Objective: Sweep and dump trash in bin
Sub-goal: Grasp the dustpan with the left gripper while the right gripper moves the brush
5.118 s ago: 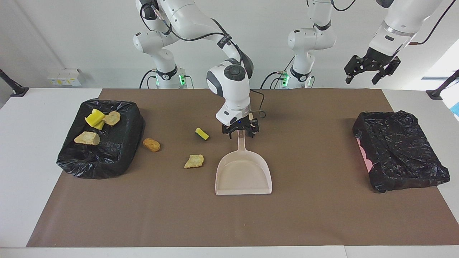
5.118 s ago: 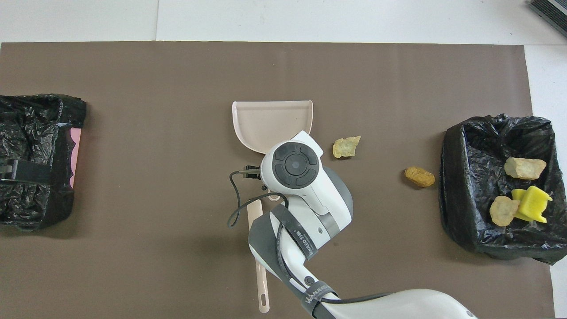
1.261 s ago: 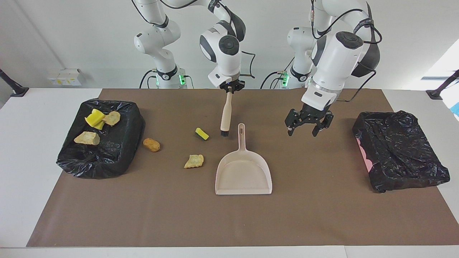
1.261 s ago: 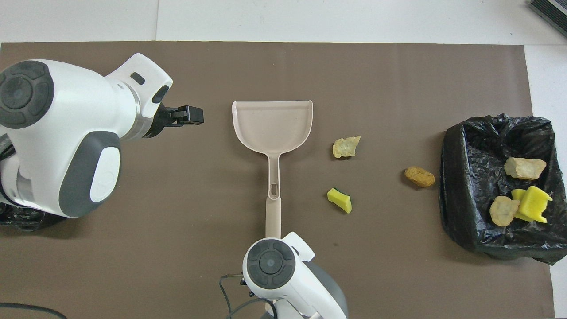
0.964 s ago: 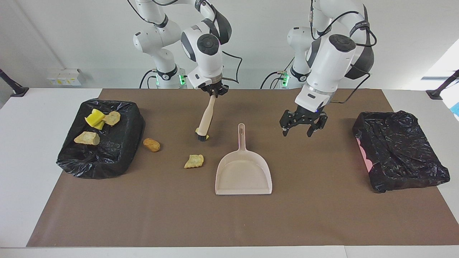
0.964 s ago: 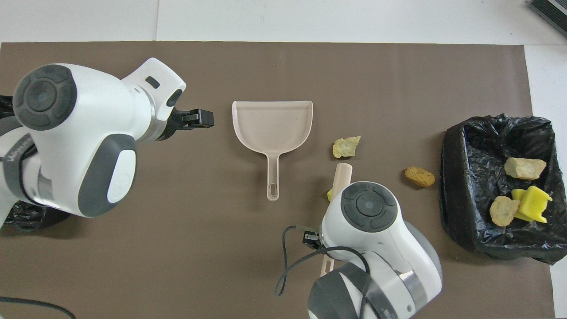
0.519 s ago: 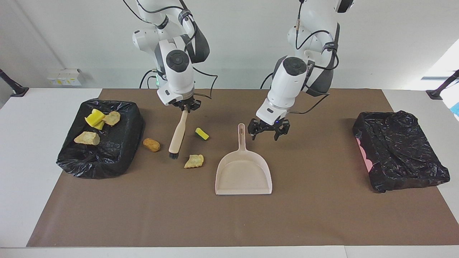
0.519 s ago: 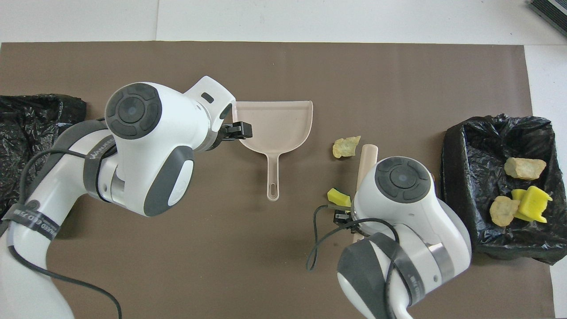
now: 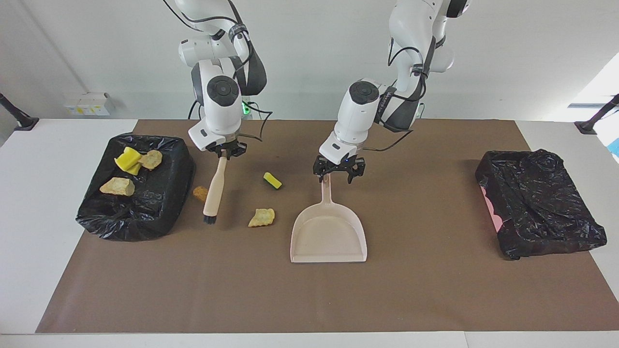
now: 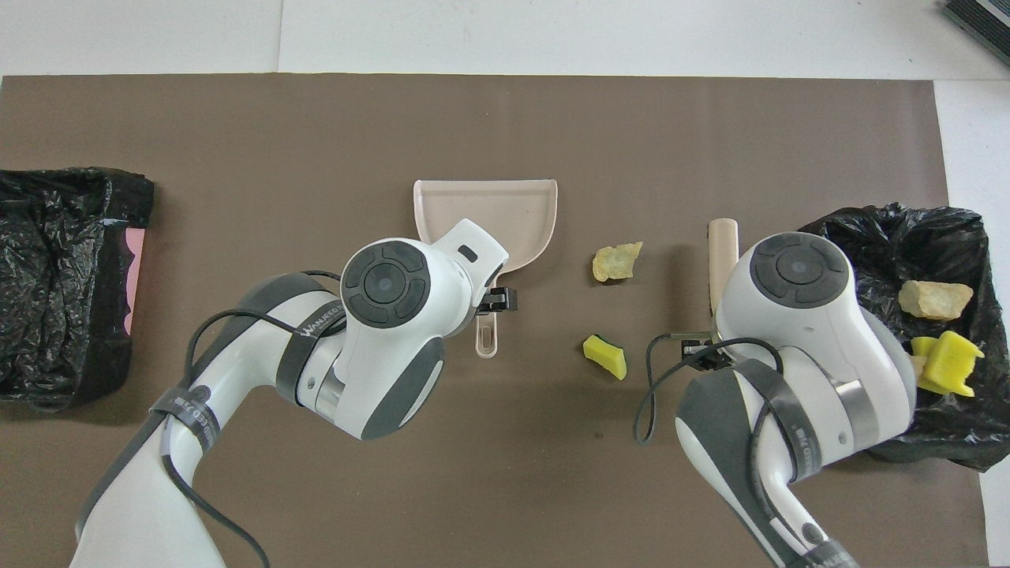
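While the right end effector (image 9: 223,151) is clamped on the brush (image 9: 213,190) near the bread-like lump (image 9: 199,192), the left end effector (image 9: 338,170), fingers apart, hangs over the dustpan (image 9: 328,233) handle tip; handle's long axis runs twd robots, pan mouth facing away.

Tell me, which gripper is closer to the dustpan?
Left. The open left gripper hangs right over the dustpan handle's end, not gripping it. The right gripper holds the brush near the bin.
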### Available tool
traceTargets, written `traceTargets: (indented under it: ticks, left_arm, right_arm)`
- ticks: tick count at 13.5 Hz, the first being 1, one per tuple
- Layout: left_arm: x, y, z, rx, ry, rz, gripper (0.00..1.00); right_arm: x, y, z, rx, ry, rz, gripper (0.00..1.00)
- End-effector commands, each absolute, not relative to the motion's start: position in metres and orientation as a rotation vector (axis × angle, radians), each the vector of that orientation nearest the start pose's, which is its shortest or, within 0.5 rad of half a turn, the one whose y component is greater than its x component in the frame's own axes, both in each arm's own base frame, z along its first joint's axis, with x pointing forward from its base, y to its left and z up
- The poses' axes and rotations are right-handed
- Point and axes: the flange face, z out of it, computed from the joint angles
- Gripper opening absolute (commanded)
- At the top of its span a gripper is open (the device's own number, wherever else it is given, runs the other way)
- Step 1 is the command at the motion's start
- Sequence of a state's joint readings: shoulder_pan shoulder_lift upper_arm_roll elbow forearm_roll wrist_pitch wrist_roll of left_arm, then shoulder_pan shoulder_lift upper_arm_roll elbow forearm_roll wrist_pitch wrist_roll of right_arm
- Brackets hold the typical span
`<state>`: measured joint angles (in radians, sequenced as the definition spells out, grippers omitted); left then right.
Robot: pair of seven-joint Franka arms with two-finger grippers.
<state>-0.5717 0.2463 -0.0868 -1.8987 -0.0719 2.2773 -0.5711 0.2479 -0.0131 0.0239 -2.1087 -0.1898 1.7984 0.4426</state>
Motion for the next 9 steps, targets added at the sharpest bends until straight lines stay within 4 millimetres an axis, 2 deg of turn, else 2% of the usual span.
traceTargets:
  ticks: [1,4,6,7,9]
  left_arm:
    - [0.495,-0.38,0.38,-3.28,0.118,-0.15,1.0]
    - [0.494,-0.381,0.372,-3.272,0.216,-0.155,1.0]
    - [0.494,-0.381,0.366,-3.255,0.252,-0.158,1.0]
    - [0.495,-0.386,0.353,-3.236,0.276,-0.15,1.0]
    - [0.503,-0.39,0.359,-3.243,0.266,-0.17,1.0]
  right_arm:
    - [0.491,0.107,0.405,-3.44,0.157,0.393,0.0]
    - [0.481,0.098,0.4,-3.457,0.176,0.422,0.0]
    - [0.476,0.085,0.397,-3.453,0.242,0.434,0.0]
    - [0.471,0.083,0.394,-3.453,0.249,0.442,0.0]
    - [0.46,0.068,0.389,-3.447,0.319,0.463,0.0]
